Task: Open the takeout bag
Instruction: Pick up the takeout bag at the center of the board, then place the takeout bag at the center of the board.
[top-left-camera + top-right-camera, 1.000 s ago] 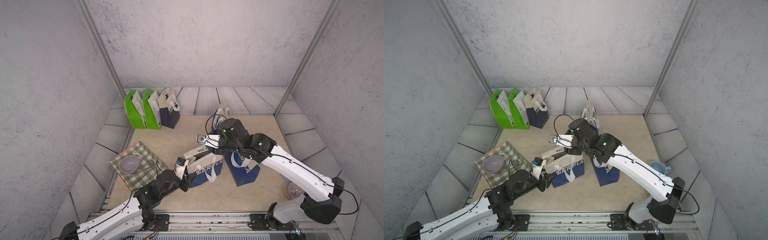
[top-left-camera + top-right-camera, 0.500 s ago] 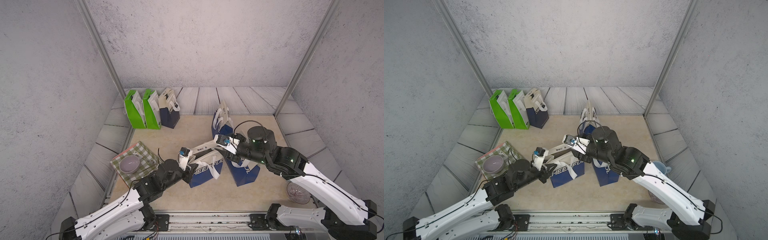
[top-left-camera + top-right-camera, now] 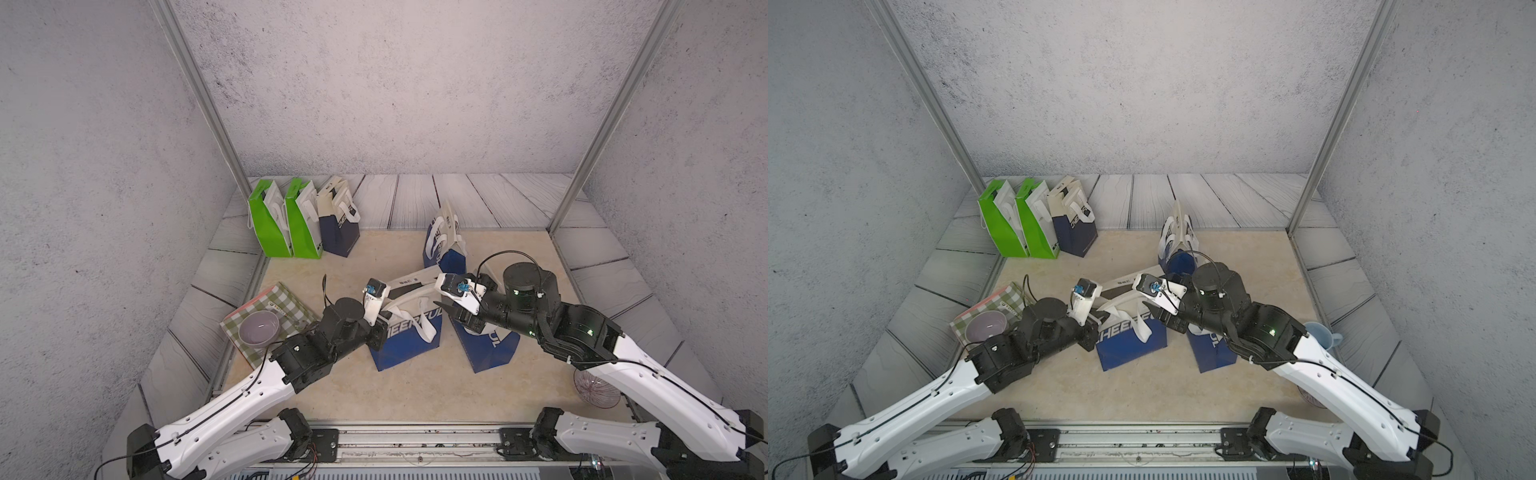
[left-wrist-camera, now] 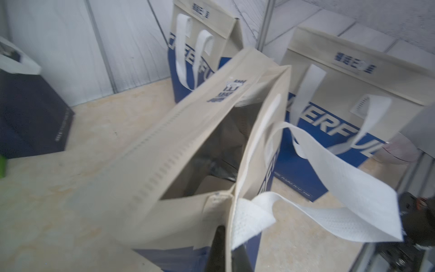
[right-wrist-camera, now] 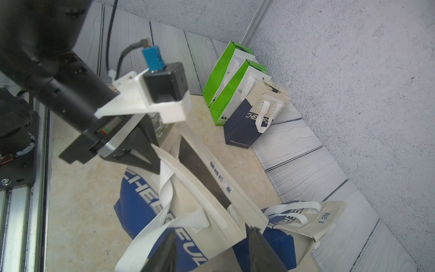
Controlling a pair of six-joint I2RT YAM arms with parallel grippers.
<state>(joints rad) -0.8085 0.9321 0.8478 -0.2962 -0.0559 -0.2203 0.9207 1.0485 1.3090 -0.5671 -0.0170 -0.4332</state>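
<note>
Left end effector (image 4: 229, 253): closed tight, pinching the near end of the takeout bag (image 3: 409, 347) at its beige rim. The grip sits right by the side seam, where a white handle (image 4: 353, 212) loops off.

Right end effector (image 5: 213, 232): jaws stand partway apart, empty above the bag's opposite end. The pads do not press the fabric.

Bag stands upright mid-worktop (image 3: 374, 399). Its mouth gapes in a narrow wedge, with silvery lining visible inside in the left wrist view.

Crowding: a second blue-and-beige bag (image 3: 492, 353) sits just beside it under the right arm, and a third bag (image 3: 442, 241) stands behind.

Well apart at back left: green bags (image 3: 270, 226) and a navy bag (image 3: 338, 232).

Checked cloth (image 3: 291, 303) with a lilac bowl (image 3: 258, 328) lies near the left arm. A glass bowl (image 3: 594, 388) sits at the right edge.
</note>
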